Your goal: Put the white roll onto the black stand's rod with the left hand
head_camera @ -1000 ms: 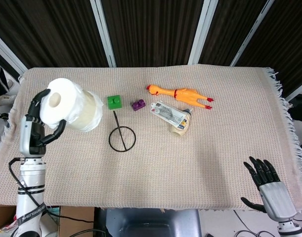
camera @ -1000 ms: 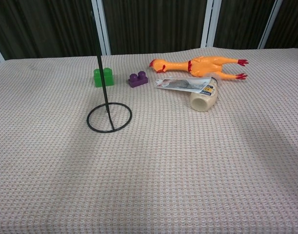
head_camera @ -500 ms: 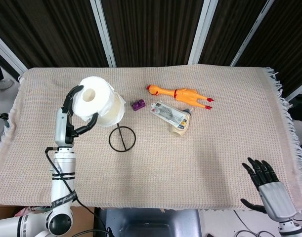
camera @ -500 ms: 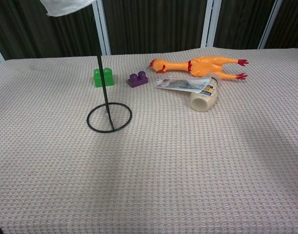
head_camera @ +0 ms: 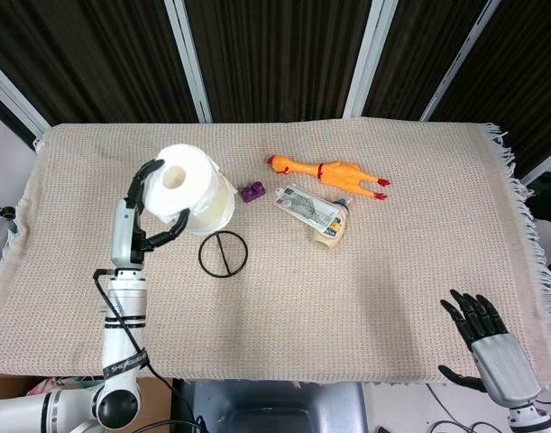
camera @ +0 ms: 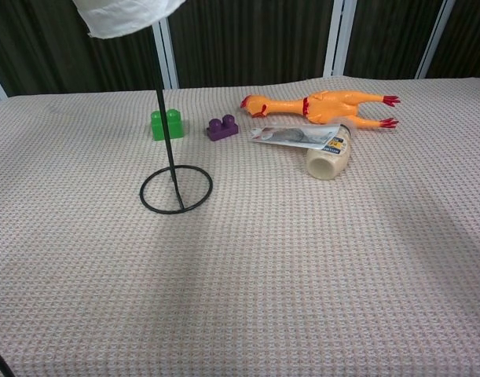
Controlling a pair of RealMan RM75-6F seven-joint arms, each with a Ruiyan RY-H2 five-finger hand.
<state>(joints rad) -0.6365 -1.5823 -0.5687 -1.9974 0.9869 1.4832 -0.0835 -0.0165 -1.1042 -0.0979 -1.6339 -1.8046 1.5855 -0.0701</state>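
My left hand [head_camera: 147, 209] grips the white roll [head_camera: 195, 187] and holds it high above the table, its core hole facing up. In the head view the roll hangs just left of and over the black stand [head_camera: 223, 253], hiding the upper part of the rod. In the chest view the roll's underside [camera: 126, 15] shows at the top edge, right at the top of the rod [camera: 166, 118]; the rod's tip is hidden behind it. The stand's ring base [camera: 176, 189] rests on the cloth. My right hand [head_camera: 490, 336] hangs open past the table's near right corner.
A green block [camera: 166, 124] and a purple block [camera: 222, 127] sit just behind the stand. A rubber chicken [head_camera: 326, 171], a flat packet [head_camera: 306, 206] and a small jar lie to the right. A woven cloth [head_camera: 365, 289] covers the table.
My left hand has carried the roll rightward from the table's left edge to above the stand's rod. The roll now shows larger at the top of the chest view. The right hand stayed put.
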